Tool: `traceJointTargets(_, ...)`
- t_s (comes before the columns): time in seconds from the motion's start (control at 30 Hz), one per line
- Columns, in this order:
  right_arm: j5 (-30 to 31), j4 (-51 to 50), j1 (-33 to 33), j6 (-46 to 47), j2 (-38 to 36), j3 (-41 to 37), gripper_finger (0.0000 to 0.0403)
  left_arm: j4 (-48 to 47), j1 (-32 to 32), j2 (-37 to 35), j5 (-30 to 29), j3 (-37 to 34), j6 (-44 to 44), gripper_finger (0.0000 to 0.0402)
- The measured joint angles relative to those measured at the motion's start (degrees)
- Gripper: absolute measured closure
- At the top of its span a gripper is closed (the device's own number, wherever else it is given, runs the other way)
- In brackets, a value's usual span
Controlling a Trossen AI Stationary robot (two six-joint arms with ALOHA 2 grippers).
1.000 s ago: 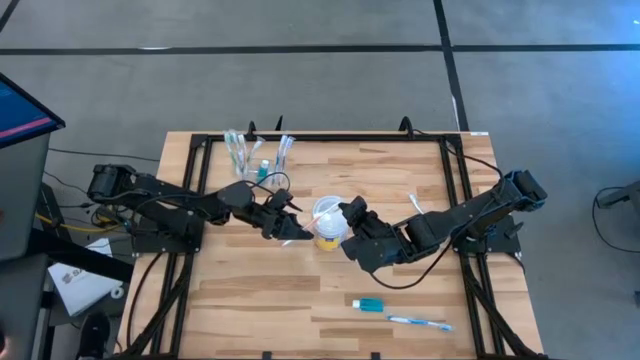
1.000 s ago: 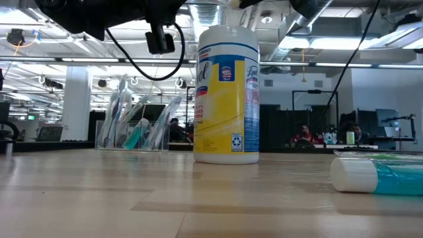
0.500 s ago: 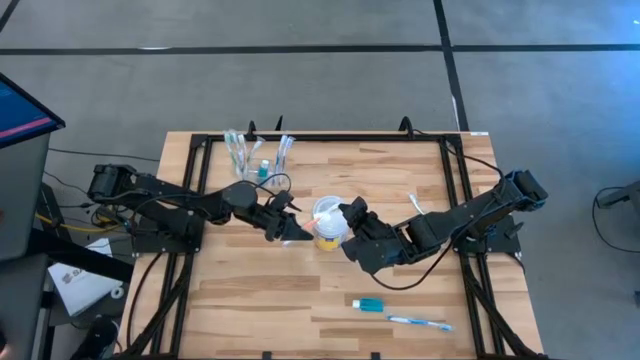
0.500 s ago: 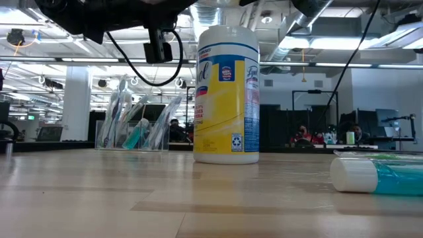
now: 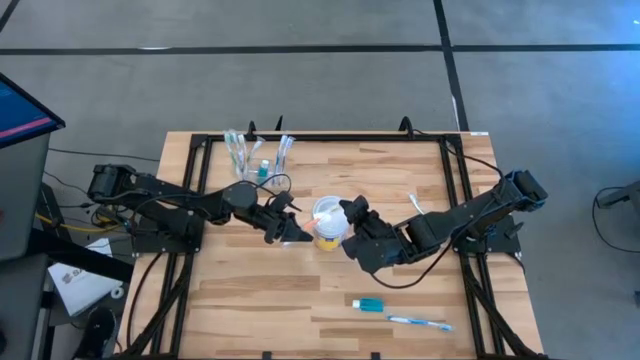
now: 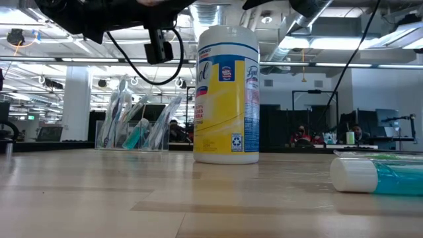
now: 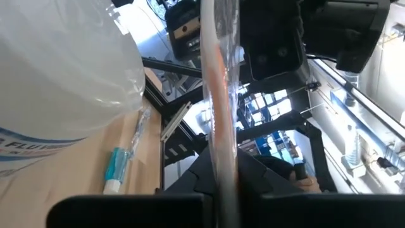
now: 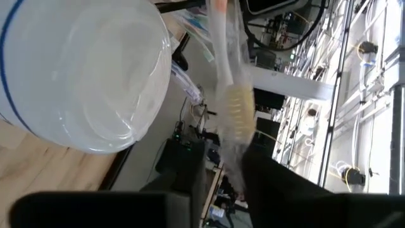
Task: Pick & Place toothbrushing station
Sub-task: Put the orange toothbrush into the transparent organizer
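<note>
Both arms crowd the tub (image 5: 328, 222) mid-table, station (image 5: 257, 158) at rear edge.

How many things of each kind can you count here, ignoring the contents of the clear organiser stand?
Wrapped toothbrushes: 3 (two lying flat, one held aloft)
Toothpaste tube: 1
Wipes tub: 1
Organiser stand: 1
Total: 6

Overhead, table-level, two perhaps tub-close wrist-cams.

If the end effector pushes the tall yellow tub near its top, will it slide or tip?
The yellow tub stands tall on a narrow base, so a high push probably tips it. Its round body would likely roll afterwards. The smooth wooden table suggests that a low push slides it.
</note>
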Motion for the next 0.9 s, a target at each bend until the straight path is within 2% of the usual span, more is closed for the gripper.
traceJointTargets(0.3, 0.9, -0.4, 0.0, 5.0, 0.0, 0.0, 0.0262, 0.1, 0.0, -0.3, -2.0, 0.1, 4.5, 0.0393)
traceJointTargets(0.57, 5.3, -0.4, 0.0, 6.3, -0.6, -0.1, 0.0243, 0.1, 0.0, -0.3, -3.5, 0.1, 6.3, 0.0393)
traceJointTargets(0.9, 5.7, -0.9, 0.1, 11.7, -2.4, -0.1, 0.0218, 0.0, -0.1, -0.3, -7.2, 0.1, 10.1, 0.0394)
